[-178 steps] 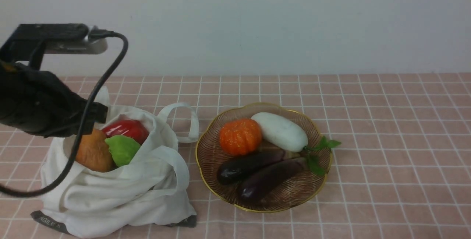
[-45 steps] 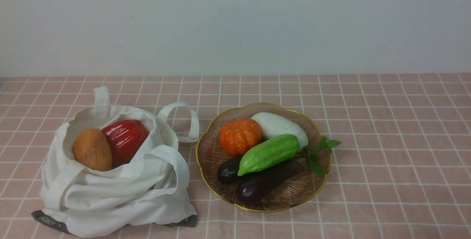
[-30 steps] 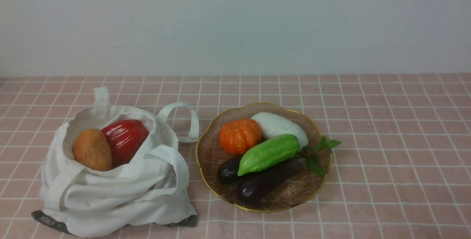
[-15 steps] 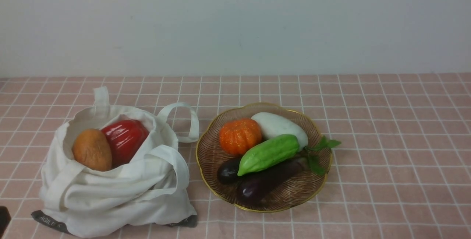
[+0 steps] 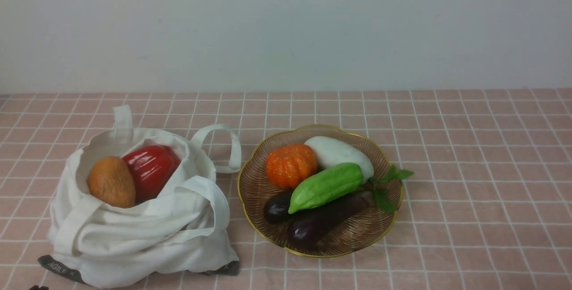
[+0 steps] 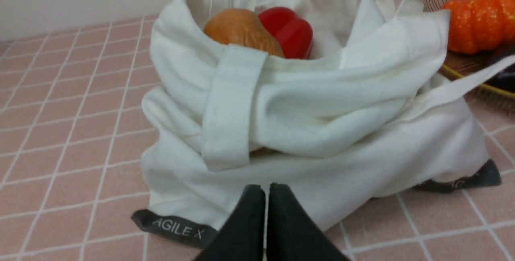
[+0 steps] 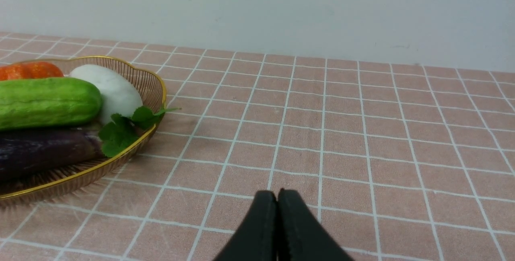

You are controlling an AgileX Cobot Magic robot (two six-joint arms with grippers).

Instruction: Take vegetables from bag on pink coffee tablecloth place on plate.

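The white bag (image 5: pixel 134 232) sits slumped on the pink coffee tablecloth (image 5: pixel 469 169) at the left. Two vegetables lie in its open mouth: an orange-brown potato-like lump (image 5: pixel 111 182) and a red bell pepper (image 5: pixel 152 169). The light-green gourd (image 5: pixel 326 186) rests on the amber plate (image 5: pixel 362 232), across the other produce. In the left wrist view my left gripper (image 6: pixel 266 188) is shut and empty, low in front of the bag (image 6: pixel 322 132). My right gripper (image 7: pixel 277 193) is shut and empty over bare cloth, to the right of the plate (image 7: pixel 159 88).
The plate also holds an orange pumpkin (image 5: pixel 291 165), a white eggplant (image 5: pixel 335 151), two dark purple eggplants (image 5: pixel 321 223) and a green leaf sprig (image 5: pixel 389 178). A pale wall stands behind the table. One bag handle (image 5: pixel 223 142) loops toward the plate.
The green gourd has gone from the bag to the plate. My left arm has left the bag's mouth and dropped almost out of the front view, at its lower left edge.
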